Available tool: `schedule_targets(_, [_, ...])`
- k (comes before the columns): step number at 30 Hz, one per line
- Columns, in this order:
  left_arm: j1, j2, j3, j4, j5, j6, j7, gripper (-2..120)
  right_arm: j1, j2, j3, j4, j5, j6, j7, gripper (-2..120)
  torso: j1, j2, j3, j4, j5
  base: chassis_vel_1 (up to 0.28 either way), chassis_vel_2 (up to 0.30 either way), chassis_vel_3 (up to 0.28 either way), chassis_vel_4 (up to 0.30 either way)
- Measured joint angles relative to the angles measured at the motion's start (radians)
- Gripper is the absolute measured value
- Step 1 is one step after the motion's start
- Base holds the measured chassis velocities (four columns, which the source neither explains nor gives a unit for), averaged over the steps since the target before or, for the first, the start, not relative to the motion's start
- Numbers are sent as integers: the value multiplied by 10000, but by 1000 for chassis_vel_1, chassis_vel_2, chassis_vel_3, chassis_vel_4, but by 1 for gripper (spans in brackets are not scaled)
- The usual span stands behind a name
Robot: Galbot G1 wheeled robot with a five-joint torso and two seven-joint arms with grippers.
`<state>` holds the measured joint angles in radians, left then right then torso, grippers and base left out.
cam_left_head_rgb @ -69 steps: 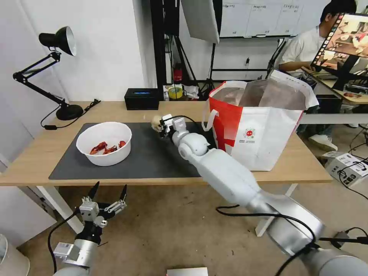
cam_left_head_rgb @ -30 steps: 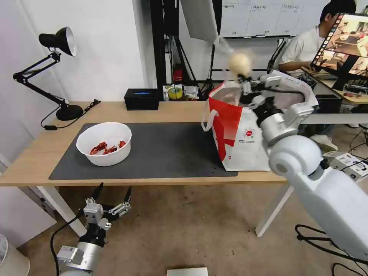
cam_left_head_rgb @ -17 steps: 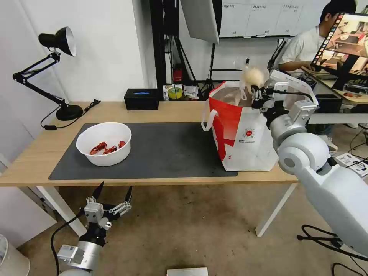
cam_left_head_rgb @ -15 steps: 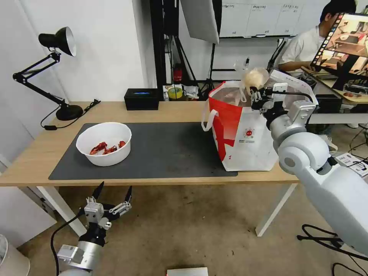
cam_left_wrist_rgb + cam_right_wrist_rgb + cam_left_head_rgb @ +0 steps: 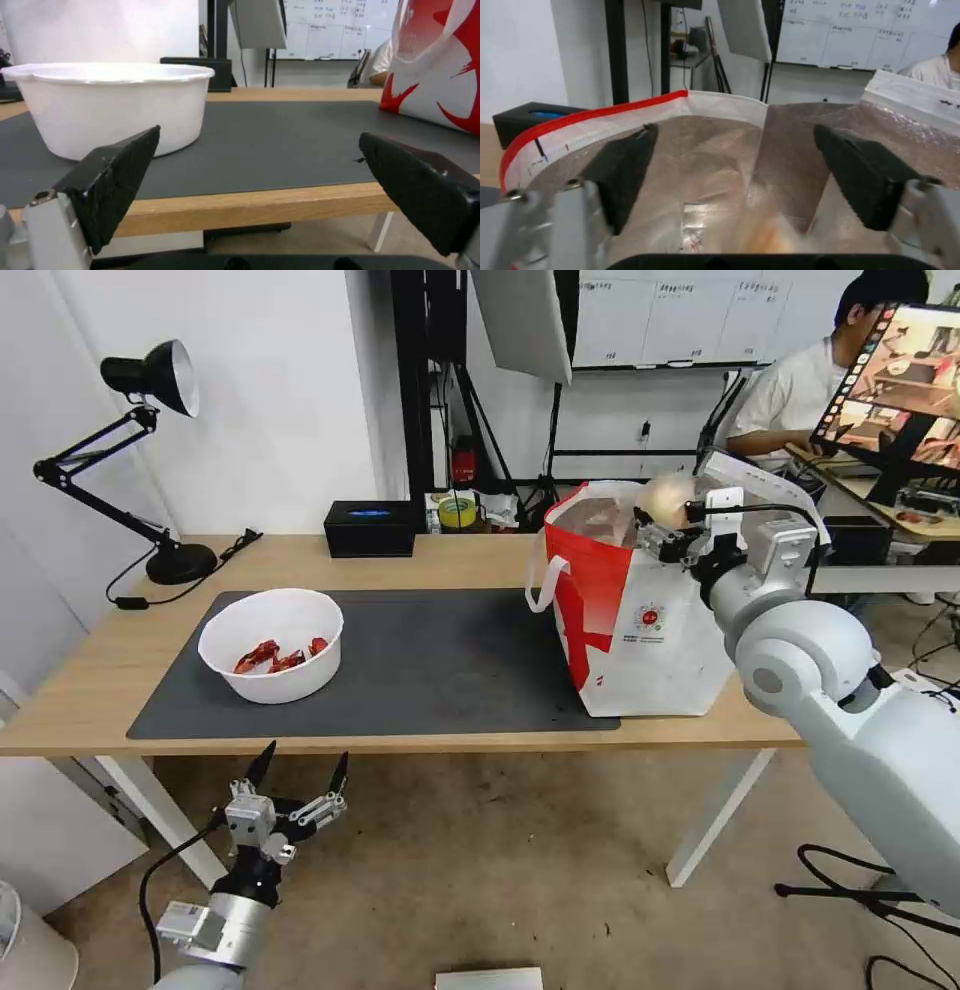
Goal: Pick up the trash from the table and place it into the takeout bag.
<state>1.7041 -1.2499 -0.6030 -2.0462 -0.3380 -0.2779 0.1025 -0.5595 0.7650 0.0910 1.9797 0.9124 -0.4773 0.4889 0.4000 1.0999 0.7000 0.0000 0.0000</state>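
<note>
Hung in front of the desk (image 5: 240,204) edge with left tool (image 5: 260,180) spread wide; faced a white bowl (image 5: 115,103) on the dark mat (image 5: 280,142), red-and-white bag (image 5: 440,75) alongside.

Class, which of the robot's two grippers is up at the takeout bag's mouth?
The right gripper, above the takeout bag; the left gripper is in front of the table edge.

Bagged bun (image 5: 664,496) over takeout bag (image 5: 640,620)

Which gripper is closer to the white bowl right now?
Left. The left gripper hangs open just in front of the table edge, facing the white bowl; the right gripper is over the takeout bag.
</note>
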Motion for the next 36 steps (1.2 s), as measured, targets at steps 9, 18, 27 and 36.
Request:
schedule_targets(9, [-23,66,-66,-19,-73,11,0,100,135,171,-172,-82,-20,-7,24,100,0,0,0,0,-1,0,0,0,0])
schedule_targets(18, [-69,181,-208,-118,-295,150,-13,100,-312,395,-155,343,-22,1460,42,100,0,0,0,0,-1,0,0,0,0])
schedule_targets(27, [-178,247,-281,-149,-415,202,-135,100,-2399,458,164,1670,-989,3621,-688,100,0,0,-1,-2,1,0,0,0,0])
schedule_targets(36, [-263,211,-269,-89,-433,202,-236,100,-5214,493,959,2734,-2704,4461,-1226,100,0,0,-1,0,1,0,0,0,0])
